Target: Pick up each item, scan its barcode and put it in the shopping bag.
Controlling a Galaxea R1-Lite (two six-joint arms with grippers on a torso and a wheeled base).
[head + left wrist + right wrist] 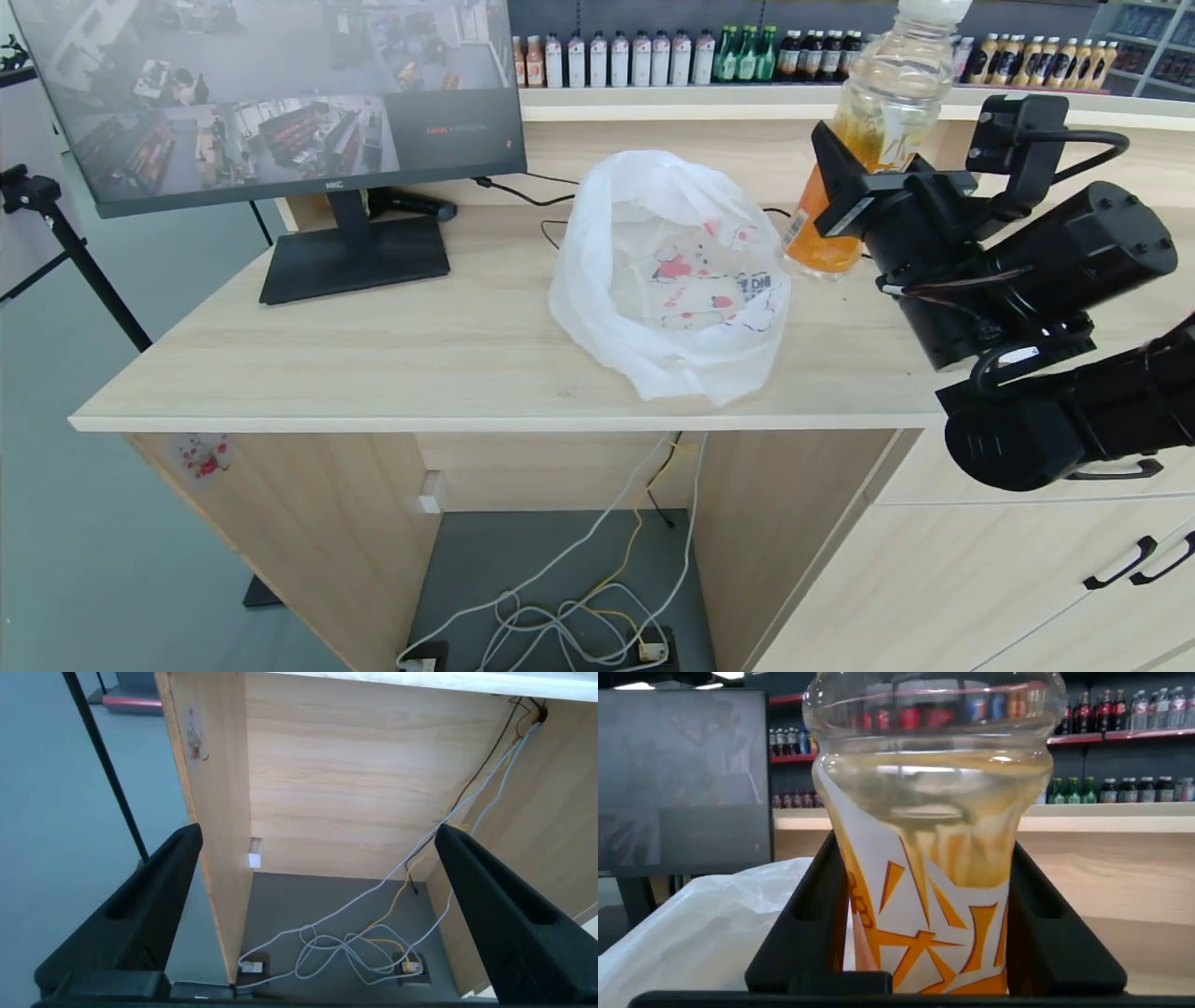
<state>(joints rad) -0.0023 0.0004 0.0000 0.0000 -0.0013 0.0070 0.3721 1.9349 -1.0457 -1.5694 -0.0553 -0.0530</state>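
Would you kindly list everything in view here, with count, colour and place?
bottle: one, clear with orange drink, upright to the right of the bag.
shopping bag: one, white, open, mid-desk.
monitor: one, black, on the desk's left rear.
desk: one, light wood.
shelf bottles: one row, mixed colours, on the far shelf.
cables: several, white and yellow, on the floor under the desk.
right gripper: one, black, shut on the bottle.
left gripper: one, black, open, low in front of the desk's panel.

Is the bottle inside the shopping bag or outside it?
Outside: the right gripper holds the bottle upright beside the open shopping bag.
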